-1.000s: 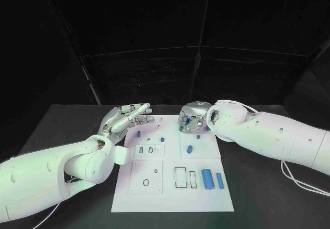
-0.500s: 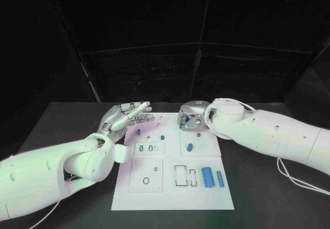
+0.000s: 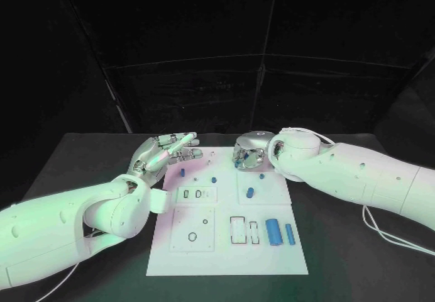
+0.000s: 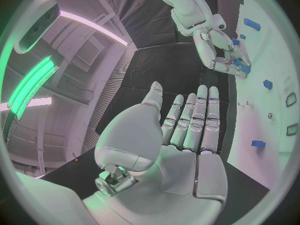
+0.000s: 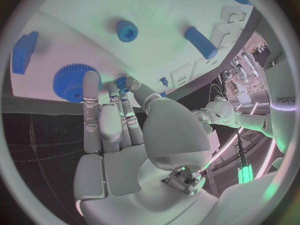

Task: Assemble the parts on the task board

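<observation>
Up at the far end of the white board, the right hand is hunched over the surface with its fingertips pinched on a small blue gear, right beside a blue gear that lies flat on the board. Across from it, the left hand hangs over the board's far left corner with its fingers straight, side by side and holding nothing, palm view confirms it. That small gear looks like hard plastic to me: light, stiff, probably a bit slick, so a fingertip pinch on its sides seems the way to go, and squeezing too hard could pop it out. Moving outward, the wrist view also shows one short blue bushing, one blue rod standing upright and one flat blue block off to the side. Nearer the robot, two blue cylinders lie side by side, a fat one and a thinner one, next to a few rectangular slots. I count roughly eight blue pieces overall, though the tiny ones mid-board are hard to tell apart.
</observation>
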You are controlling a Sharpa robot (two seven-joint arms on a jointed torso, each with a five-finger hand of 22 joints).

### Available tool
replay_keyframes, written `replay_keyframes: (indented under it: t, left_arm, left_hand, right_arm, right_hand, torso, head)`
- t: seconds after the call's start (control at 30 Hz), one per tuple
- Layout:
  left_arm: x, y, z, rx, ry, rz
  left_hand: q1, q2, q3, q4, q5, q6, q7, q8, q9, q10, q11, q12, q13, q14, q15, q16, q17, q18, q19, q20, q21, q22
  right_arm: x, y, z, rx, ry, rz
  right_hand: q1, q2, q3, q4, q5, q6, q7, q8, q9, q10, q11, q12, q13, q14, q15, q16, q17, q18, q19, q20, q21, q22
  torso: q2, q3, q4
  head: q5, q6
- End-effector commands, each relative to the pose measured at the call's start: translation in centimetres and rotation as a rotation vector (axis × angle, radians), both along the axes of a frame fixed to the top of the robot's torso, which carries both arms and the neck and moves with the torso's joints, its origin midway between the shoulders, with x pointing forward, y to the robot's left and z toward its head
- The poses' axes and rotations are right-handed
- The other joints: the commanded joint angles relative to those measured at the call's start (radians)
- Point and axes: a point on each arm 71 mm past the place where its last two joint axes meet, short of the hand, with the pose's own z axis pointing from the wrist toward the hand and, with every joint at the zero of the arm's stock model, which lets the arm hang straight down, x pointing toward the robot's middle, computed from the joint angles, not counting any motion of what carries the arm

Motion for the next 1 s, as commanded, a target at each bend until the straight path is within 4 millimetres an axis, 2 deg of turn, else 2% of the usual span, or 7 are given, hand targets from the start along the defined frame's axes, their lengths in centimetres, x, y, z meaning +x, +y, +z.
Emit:
replay_keyframes:
  t: [0.03, 0.2, 0.5, 0.57, 0.67, 0.87, 1.0]
  left_arm:
    - [0.0, -0.2, 0.2, -0.007, -0.009, -0.017]
    - [0.0, -0.1, 0.2, -0.008, -0.011, -0.018]
    - [0.0, 0.0, 0.3, -0.007, -0.011, -0.017]
    - [0.1, -0.1, 0.3, -0.008, -0.010, -0.019]
    - [0.1, -0.1, 0.3, -0.007, -0.009, -0.019]
    - [0.3, -0.1, 0.4, -0.006, -0.010, -0.019]
    - [0.3, -0.2, 0.5, -0.007, -0.011, -0.023]
  left_hand:
    - [0.000, 0.010, 0.004, -0.002, 0.004, 0.006, 0.044, 0.000, 0.001, 0.005, 0.001, 0.005, 0.001, 0.009, -0.001, 0.006, -0.001, 0.012, 0.006, 0.000, 0.002, -0.001]
    - [0.000, 0.010, 0.004, -0.002, 0.004, 0.006, 0.044, 0.000, 0.001, 0.005, 0.001, 0.005, 0.001, 0.009, -0.001, 0.006, -0.001, 0.012, 0.006, 0.000, 0.001, -0.002]
    - [-0.001, 0.010, 0.004, -0.002, 0.004, 0.006, 0.044, 0.000, 0.000, 0.005, 0.001, 0.005, 0.001, 0.009, 0.000, 0.006, -0.001, 0.012, 0.007, 0.000, 0.001, -0.002]
    - [-0.001, 0.010, 0.004, -0.002, 0.004, 0.005, 0.044, 0.000, 0.000, 0.005, 0.001, 0.005, 0.001, 0.009, 0.000, 0.006, -0.001, 0.012, 0.007, 0.000, 0.001, -0.002]
    - [-0.001, 0.010, 0.004, -0.002, 0.004, 0.005, 0.044, 0.000, 0.000, 0.005, 0.001, 0.005, 0.001, 0.009, 0.000, 0.006, -0.001, 0.012, 0.007, 0.000, 0.001, -0.002]
    - [-0.001, 0.010, 0.004, -0.002, 0.004, 0.005, 0.044, 0.000, 0.000, 0.005, 0.001, 0.005, 0.001, 0.009, 0.000, 0.006, -0.001, 0.012, 0.007, 0.000, 0.001, -0.002]
    - [-0.001, 0.010, 0.004, -0.002, 0.004, 0.005, 0.044, 0.000, 0.000, 0.005, 0.001, 0.005, 0.001, 0.009, 0.000, 0.006, -0.001, 0.012, 0.007, 0.000, 0.001, -0.002]
  right_arm:
    - [0.0, 0.1, 0.2, 0.021, -0.016, 0.013]
    - [-0.2, 0.2, 1.1, 0.112, -0.092, 0.016]
    - [-0.2, 1.0, 2.0, 0.199, -0.164, 0.005]
    - [0.1, 1.6, 2.0, 0.207, -0.167, 0.002]
    - [0.5, 2.2, 1.9, 0.211, -0.169, 0.002]
    - [1.2, 3.5, 1.7, 0.209, -0.165, -0.007]
    - [1.4, 4.3, 1.6, 0.204, -0.156, -0.008]
  right_hand:
    - [0.003, 0.006, 0.016, 0.000, -0.013, 0.007, -0.001, 0.002, 0.000, 0.006, 0.000, 0.005, 0.001, 0.025, -0.002, 0.005, 0.002, 0.014, -0.009, 0.001, 0.009, 0.003]
    - [0.012, 0.011, 0.047, 0.001, -0.035, 0.022, -0.001, 0.005, 0.001, 0.022, -0.003, 0.008, 0.002, 0.025, -0.004, 0.015, 0.011, 0.014, -0.012, 0.000, 0.018, 0.007]
    - [0.011, 0.008, 0.062, 0.004, -0.042, 0.022, 0.001, 0.003, 0.000, 0.020, -0.001, 0.004, 0.001, 0.025, -0.003, 0.020, 0.016, 0.014, -0.013, 0.000, 0.024, 0.010]
    - [0.008, 0.006, 0.066, 0.007, -0.043, 0.021, 0.001, 0.002, 0.000, 0.018, 0.000, 0.002, 0.001, 0.026, -0.002, 0.022, 0.018, 0.014, -0.014, 0.001, 0.026, 0.011]
    - [0.006, 0.005, 0.068, 0.008, -0.044, 0.020, 0.002, 0.001, 0.000, 0.017, 0.000, 0.001, 0.001, 0.026, -0.002, 0.023, 0.020, 0.014, -0.015, 0.001, 0.027, 0.011]
    - [-0.002, 0.000, 0.074, 0.015, -0.045, 0.017, 0.003, -0.001, -0.001, 0.013, 0.002, -0.002, 0.000, 0.026, 0.000, 0.026, 0.022, 0.014, -0.016, 0.003, 0.030, 0.012]
    - [-0.005, -0.002, 0.077, 0.019, -0.045, 0.015, 0.004, -0.002, -0.001, 0.012, 0.002, -0.003, 0.000, 0.025, 0.000, 0.026, 0.020, 0.014, -0.017, 0.003, 0.031, 0.013]
  torso:
    - [0.000, -0.0001, 0.0005]
    - [0.002, -0.0002, 0.0009]
    - [0.003, 0.0001, 0.0007]
    - [0.005, -0.0003, 0.0025]
    - [0.005, 0.0006, 0.0029]
    - [0.006, -0.0014, 0.0014]
    - [0.008, -0.0013, 0.0021]
  head:
    - [0.002, -0.001]
    - [0.005, 0.003]
    - [0.011, 0.011]
    - [0.011, 0.014]
    - [0.010, 0.013]
    - [0.011, 0.013]
    - [0.013, 0.012]
